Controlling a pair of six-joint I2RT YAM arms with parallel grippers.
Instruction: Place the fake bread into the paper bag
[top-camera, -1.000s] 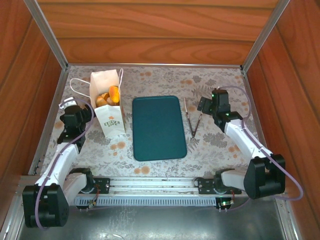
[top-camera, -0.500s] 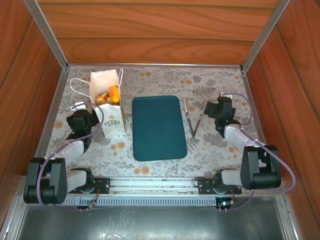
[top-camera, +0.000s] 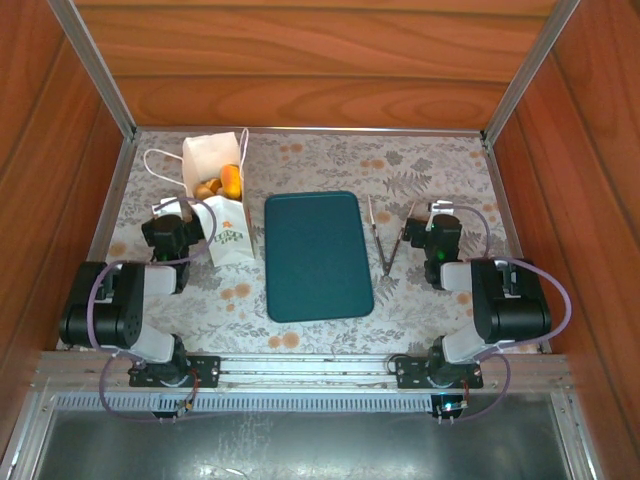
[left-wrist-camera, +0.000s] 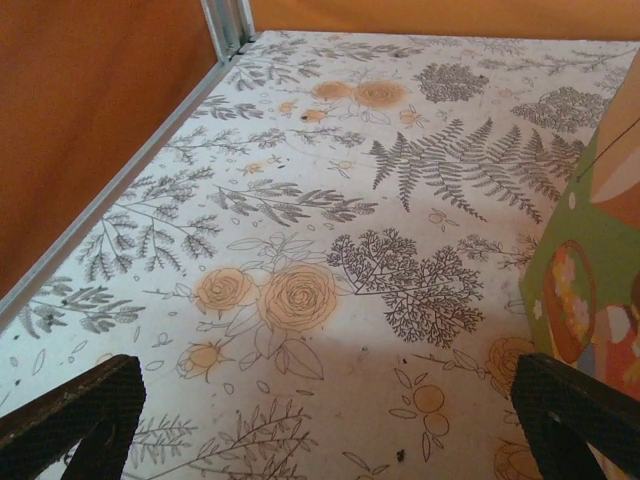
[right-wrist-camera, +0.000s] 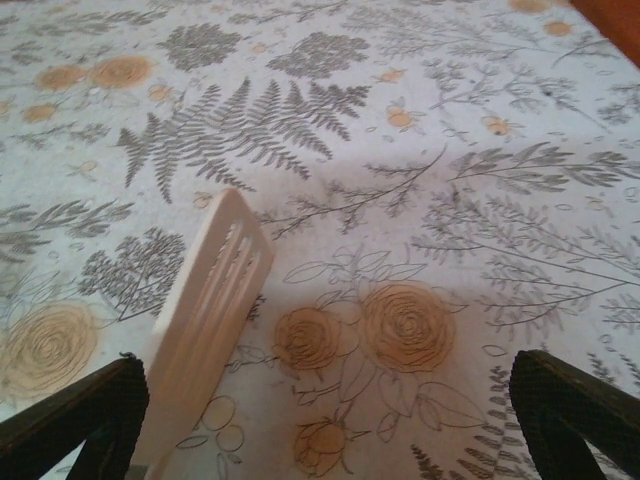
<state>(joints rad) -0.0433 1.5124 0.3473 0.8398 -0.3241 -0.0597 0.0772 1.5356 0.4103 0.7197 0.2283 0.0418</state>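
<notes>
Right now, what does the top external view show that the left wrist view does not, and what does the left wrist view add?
Top external: the fake bread in the open top of the paper bag, the dark teal tray and the tongs. Left wrist: the left end effector seen close, jaws wide open with nothing between them, low over the rose print. Shared: the paper bag and the flowered table cover.
</notes>
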